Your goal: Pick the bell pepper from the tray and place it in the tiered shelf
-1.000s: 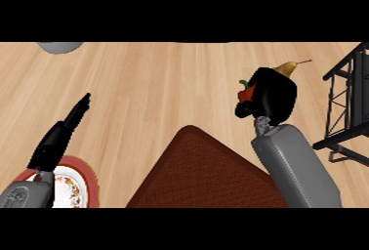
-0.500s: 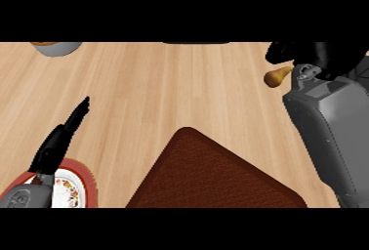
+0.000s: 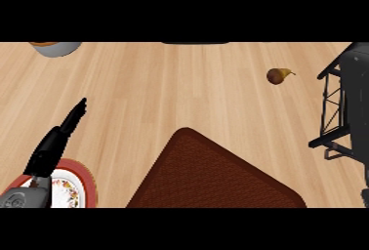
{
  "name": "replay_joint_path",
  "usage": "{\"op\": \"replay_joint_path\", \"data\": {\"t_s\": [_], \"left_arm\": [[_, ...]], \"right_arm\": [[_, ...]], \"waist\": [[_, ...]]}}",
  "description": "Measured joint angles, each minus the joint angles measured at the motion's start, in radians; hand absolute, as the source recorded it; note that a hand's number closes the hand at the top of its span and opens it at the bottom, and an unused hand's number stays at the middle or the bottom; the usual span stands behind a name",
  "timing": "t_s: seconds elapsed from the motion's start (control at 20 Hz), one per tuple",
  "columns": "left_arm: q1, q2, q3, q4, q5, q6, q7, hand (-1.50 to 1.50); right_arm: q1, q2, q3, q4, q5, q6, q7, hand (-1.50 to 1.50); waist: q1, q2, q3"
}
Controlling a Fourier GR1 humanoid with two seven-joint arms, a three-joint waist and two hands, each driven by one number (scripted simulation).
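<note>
Wooden counter fills the frame, its pale planks running from top to bottom. My left hand shows at the lower left, black fingers straight and together, pointing up and slightly right; it has hold of nothing. Beneath its wrist, at the lower left corner, lies a plate with a red rim and a patterned white centre. The dark brown tray sits at lower centre, turned so one rounded corner points upward; its visible surface carries nothing. The black tiered shelf stands at the right edge, only partly in frame. I cannot see the bell pepper anywhere, nor my right hand. A small brown pear-like fruit rests on the wood at upper right, near the shelf but apart from it. A grey bowl is cut by the upper left border.
</note>
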Motion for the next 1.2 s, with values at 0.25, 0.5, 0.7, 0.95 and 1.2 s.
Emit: {"op": "replay_joint_path", "data": {"t_s": [0.25, 0.5, 0.7, 0.95, 1.2], "left_arm": [[-0.018, 0.004, 0.011, 0.007, -0.001, -0.009, 0.002, 0.00], [-0.015, -0.003, 0.017, -0.004, -0.004, -0.010, 0.005, 0.00], [-0.017, -0.013, 0.017, -0.017, -0.009, -0.014, 0.019, 0.00], [-0.034, -0.029, 0.022, 0.013, -0.025, -0.016, 0.009, 0.00], [-0.017, -0.033, 0.033, 0.003, -0.028, -0.030, 0.000, 0.00]], "right_arm": [[-0.010, -0.079, -0.083, 0.054, -0.022, 0.101, -0.058, 1.50], [0.034, -0.148, -0.150, 0.052, -0.032, 0.173, -0.099, 1.50], [0.079, -0.193, -0.195, 0.083, -0.039, 0.183, -0.135, 1.50], [0.163, -0.221, -0.257, 0.081, -0.088, 0.160, -0.192, 1.50], [0.261, -0.221, -0.308, 0.087, -0.139, 0.108, -0.254, 1.50]], "waist": [[-0.001, 0.002, 0.001], [-0.002, 0.002, 0.001], [0.003, 0.004, 0.001], [0.002, 0.005, 0.001], [0.005, 0.005, 0.001]]}}
